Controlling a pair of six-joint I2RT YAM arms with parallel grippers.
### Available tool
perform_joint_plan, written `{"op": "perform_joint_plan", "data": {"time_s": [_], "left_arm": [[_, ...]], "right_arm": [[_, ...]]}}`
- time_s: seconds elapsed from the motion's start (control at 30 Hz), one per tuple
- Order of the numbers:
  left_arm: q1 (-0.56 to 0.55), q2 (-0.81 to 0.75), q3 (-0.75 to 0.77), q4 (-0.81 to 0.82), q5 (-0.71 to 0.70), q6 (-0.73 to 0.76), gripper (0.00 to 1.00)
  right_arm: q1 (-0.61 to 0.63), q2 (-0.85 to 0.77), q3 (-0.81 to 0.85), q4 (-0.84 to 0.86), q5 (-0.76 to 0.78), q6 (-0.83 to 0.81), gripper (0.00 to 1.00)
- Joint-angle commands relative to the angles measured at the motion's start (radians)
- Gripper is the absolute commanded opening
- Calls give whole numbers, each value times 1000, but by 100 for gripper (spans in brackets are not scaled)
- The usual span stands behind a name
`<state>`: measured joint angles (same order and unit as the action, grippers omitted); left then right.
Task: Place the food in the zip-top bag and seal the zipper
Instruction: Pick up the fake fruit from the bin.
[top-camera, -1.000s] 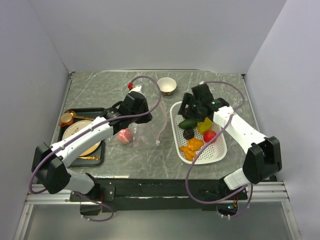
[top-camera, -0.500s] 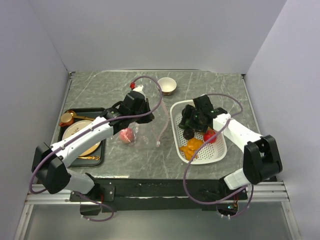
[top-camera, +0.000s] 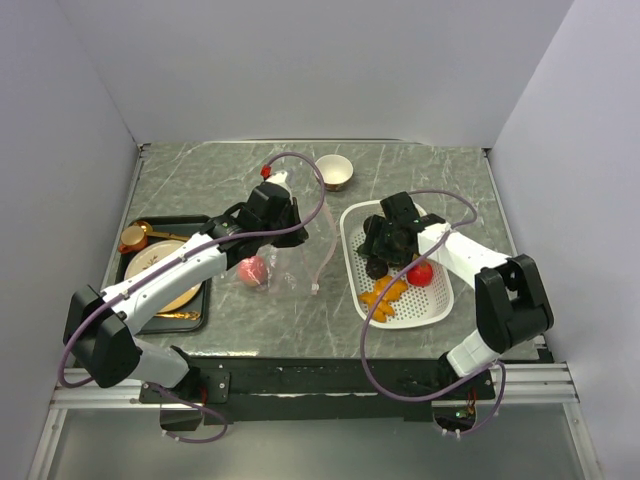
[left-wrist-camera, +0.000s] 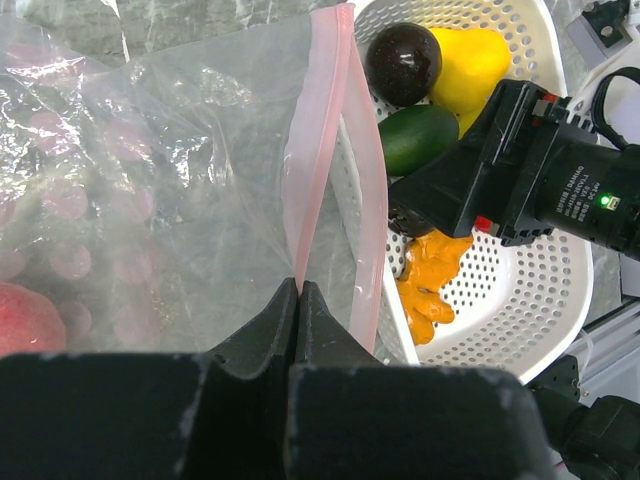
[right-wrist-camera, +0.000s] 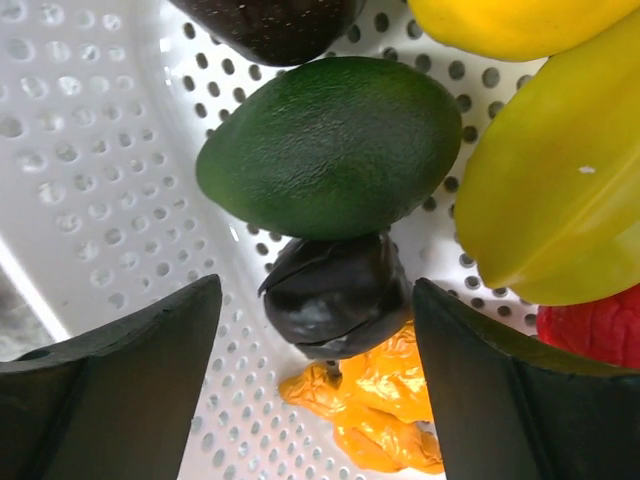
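Table (top-camera: 420, 165): bag (top-camera: 295, 262), basket (top-camera: 432, 304), tray (top-camera: 202, 300) (bowl (top-camera: 334, 171), perhaps)

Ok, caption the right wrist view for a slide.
Open right jaws flank a dark brown piece in the white basket, next to a green piece and yellow ones.

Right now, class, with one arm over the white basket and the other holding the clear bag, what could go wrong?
The right jaws stand open around the small dark brown wrinkled toy piece, which touches the green oval toy fruit; closing might nip that neighbour or squeeze the piece out.
The left jaws pinch the pale pink zipper strip at one spot; the mouth of the clear crinkly bag looks narrow, so food could snag.
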<state>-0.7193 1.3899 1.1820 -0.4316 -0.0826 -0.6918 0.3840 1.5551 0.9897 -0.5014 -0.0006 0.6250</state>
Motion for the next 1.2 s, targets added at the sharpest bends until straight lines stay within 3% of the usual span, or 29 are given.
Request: {"op": "perform_joint_plan", "data": {"time_s": [0.0,0.23,0.33,0.4,0.53,1.0,1.17], "left_arm": [[3,-19,10,5,3,25,1],[1,-15,21,-4,12,21,1],[1,-12,21,-10,10,25,1],[1,-9,24,-10,10,28,1],[1,-6,31,-15,12,32,1],[1,-22,19,-13,15,31,1],[1,-19,24,-16,15,29,1]], "right_arm": [[-5,26,29,21,10,-19,81],[-14,57,33,27,-24,-36,74],[-14,57,36,31,-39,-44,65],[-16,57,36,32,-47,-47,49],[-17,28,32,35,-70,-47,36],[-45,-222,75,1,-176,-53,36],[-53,-293,49,135,-335,22,34]]}}
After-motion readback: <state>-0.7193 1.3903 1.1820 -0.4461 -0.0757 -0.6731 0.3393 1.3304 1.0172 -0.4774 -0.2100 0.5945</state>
